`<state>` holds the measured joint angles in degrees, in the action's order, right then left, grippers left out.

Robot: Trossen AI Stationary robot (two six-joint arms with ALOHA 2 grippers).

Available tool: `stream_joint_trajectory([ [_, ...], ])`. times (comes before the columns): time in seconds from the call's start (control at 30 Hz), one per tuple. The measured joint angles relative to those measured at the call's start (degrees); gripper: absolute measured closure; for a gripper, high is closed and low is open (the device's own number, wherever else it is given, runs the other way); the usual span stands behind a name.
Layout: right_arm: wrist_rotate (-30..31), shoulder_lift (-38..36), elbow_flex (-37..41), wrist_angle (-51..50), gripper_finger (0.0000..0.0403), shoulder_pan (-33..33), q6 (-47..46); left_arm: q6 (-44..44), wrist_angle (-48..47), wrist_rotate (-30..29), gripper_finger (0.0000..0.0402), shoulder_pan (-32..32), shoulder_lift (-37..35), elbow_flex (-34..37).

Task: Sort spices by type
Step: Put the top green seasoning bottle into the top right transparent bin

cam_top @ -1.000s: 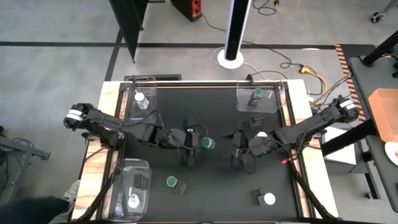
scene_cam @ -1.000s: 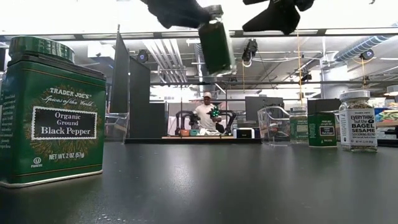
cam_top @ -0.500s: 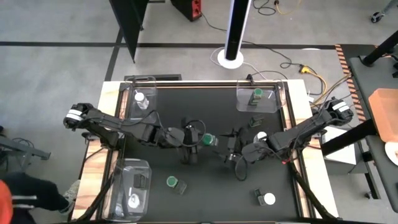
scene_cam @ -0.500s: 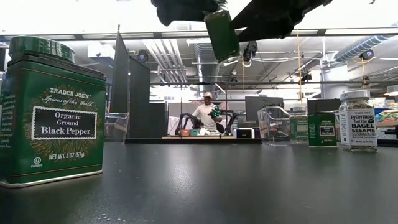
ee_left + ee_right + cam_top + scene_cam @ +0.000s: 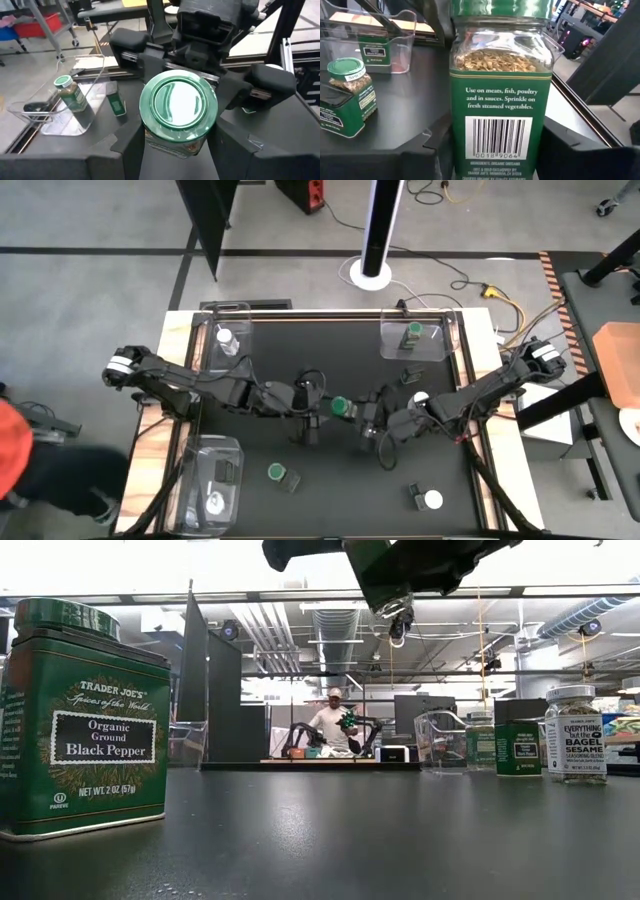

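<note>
A green-lid jar (image 5: 342,407) hangs in the air over the middle of the black desk (image 5: 330,480). The left claw (image 5: 318,406) holds it on two sides. The right claw (image 5: 368,416) sits around the same jar from the other side, its fingers close on it. In the right wrist view the jar (image 5: 501,90) fills the space between those fingers. More spice jars stand on the desk, one with a white lid (image 5: 432,500) near the front.
</note>
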<state>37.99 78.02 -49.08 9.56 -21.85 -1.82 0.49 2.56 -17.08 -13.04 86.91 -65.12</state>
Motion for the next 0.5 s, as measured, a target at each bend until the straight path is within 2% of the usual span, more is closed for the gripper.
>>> stream_joint_trajectory([
  [0.03,0.2,0.0,0.0,-0.1,0.0217,0.0,-0.1,0.4,0.0,0.1,0.0228,0.0,0.0,0.0],
  [0.3,0.0,0.1,0.0,-0.3,0.0215,-1.8,0.2,6.1,1.6,2.2,0.0167,-0.2,0.0,0.0],
  [0.5,-0.8,0.1,2.5,2.3,0.0215,-2.7,-0.5,11.9,3.2,12.4,0.0123,-0.1,1.2,0.0],
])
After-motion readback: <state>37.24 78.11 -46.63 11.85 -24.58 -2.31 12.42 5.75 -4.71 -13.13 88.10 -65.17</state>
